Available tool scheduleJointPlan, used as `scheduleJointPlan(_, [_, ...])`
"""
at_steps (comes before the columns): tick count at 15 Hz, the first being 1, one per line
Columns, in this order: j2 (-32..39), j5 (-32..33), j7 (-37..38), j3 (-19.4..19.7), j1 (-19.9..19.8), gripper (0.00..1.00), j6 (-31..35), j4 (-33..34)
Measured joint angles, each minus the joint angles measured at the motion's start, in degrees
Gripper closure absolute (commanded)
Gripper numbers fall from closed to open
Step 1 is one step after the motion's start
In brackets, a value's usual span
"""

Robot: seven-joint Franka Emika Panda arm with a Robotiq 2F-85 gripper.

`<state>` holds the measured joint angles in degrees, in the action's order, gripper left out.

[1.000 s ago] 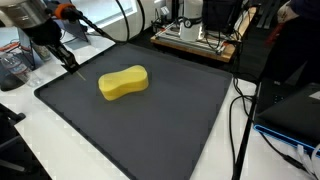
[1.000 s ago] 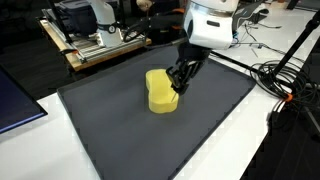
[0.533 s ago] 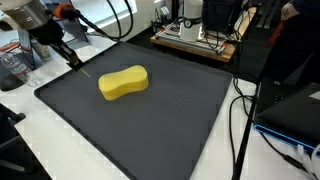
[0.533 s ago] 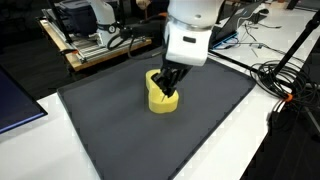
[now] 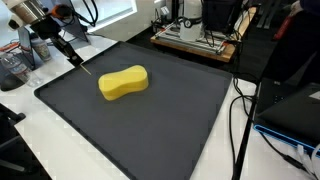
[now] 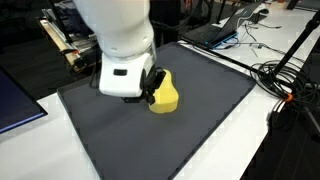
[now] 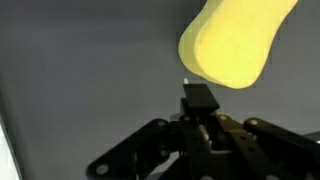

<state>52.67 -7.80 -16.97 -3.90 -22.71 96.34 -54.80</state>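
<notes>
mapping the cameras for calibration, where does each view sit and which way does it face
Exterior view: beside the table, looking across the dark grey mat at the yellow peanut-shaped foam sponge; the gripper shows at top left.
Exterior view: from another side, looking down at the mat; the white wrist fills the foreground and partly hides the sponge.
Wrist view: looks past the gripper onto the mat and sponge.
All three share the sponge and mat.

Yellow sponge [image 5: 123, 82], flat on a dark grey mat [image 5: 160, 135].
Peanut-shaped: two rounded lobes joined by a pinched waist, soft bulging edges. Lies with its long axis slanted, nearer the mat's far side in an exterior view; fills the upper right of the wrist view, one lobe end showing.
</notes>
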Motion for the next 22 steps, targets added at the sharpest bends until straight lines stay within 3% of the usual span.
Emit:
scheduleJointPlan(6, [-5.94,-10.42,-9.19,-3.29,-8.34,0.97,7.04,-13.17])
scheduleJointPlan(10, [-12.07,-15.38,-14.31,-3.72,-11.19,0.97,13.88,-23.56])
scheduleJointPlan(16, [-21.23,-20.26,-20.46,-2.89,-10.38,0.97,26.68,-40.11])
scheduleJointPlan(22, [-31.68,-26.22,-22.68,-0.47,-7.09,0.97,39.33,-57.82])
